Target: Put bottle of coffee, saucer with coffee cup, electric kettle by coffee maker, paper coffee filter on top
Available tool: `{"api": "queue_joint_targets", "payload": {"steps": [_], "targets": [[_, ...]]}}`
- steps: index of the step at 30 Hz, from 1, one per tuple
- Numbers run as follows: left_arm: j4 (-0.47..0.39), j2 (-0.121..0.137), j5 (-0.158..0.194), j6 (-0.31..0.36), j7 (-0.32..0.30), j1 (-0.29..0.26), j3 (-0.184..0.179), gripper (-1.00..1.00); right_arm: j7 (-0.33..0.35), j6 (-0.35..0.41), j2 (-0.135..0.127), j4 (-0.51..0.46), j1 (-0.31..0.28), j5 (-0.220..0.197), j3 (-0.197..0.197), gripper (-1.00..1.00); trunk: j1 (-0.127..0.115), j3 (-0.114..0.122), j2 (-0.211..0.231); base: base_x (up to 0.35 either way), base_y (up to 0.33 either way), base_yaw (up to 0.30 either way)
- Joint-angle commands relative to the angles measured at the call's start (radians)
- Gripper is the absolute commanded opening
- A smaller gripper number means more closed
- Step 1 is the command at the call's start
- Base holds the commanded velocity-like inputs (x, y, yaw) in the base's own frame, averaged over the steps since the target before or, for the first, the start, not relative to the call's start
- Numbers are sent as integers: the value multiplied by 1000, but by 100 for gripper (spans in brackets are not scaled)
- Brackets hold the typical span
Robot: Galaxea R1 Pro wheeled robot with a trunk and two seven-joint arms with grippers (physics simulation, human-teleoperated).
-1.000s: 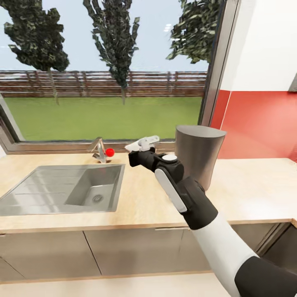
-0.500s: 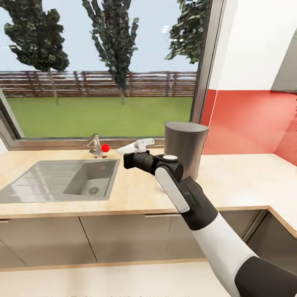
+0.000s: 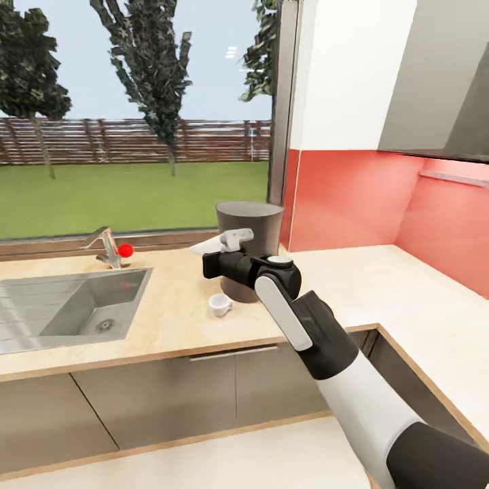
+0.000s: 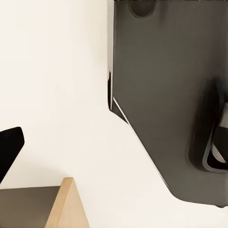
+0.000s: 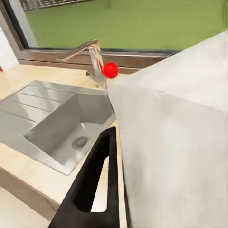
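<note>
My right gripper point(image 3: 227, 246) is shut on a white paper coffee filter point(image 3: 206, 247), held above the counter in front of the coffee maker point(image 3: 255, 227), a tall grey cone-shaped body by the window corner. The filter point(image 5: 175, 156) is large in the right wrist view, beside one black finger point(image 5: 97, 183). A small white coffee cup point(image 3: 219, 305) stands on the countertop point(image 3: 170, 319) just before the coffee maker, below the gripper. In the left wrist view a black finger tip point(image 4: 9, 147) shows against the pale floor, with my dark body beside it.
A steel sink point(image 3: 64, 309) with a faucet point(image 3: 109, 246) carrying a red knob lies to the left under the window. The counter runs right and turns a corner along the red wall point(image 3: 353, 197). A grey wall cabinet point(image 3: 441, 75) hangs at upper right.
The whole view has swung to the right, bringing the cup and counter corner into sight. My right gripper with the filter now stands in front of the coffee maker instead of left of it.
</note>
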Motion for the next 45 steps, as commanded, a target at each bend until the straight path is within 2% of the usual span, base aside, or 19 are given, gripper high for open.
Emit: {"api": "queue_joint_targets", "payload": {"steps": [1, 13, 16, 21, 25, 45], "targets": [[0, 0, -3, -3, 1, 0, 6, 100, -13, 2, 0, 0, -1, -13, 1, -100, 1, -2, -2, 0, -274, -275], [0, 1, -2, -4, 1, 0, 7, 100, -12, 2, 0, 0, -1, -14, 4, -100, 1, 4, -2, 0, -274, -268], [0, 2, -1, -4, 1, 0, 9, 100, -12, 2, 0, 1, -1, -14, 8, -100, 1, 5, -2, 0, -274, -38], [0, 2, 0, -5, 1, 0, 10, 100, -12, 2, 0, 0, -1, -13, 44, -100, 1, 11, -2, 0, -274, -95], [0, 2, 0, -4, -8, 0, 10, 100, -12, 2, 0, 0, 0, -13, 49, -100, 1, 17, -2, 85, -231, -38], [2, 2, -2, -4, -13, 0, 8, 100, -12, 2, 0, 0, 0, -13, 49, -100, 1, 48, -2, 266, -24, -1]]}}
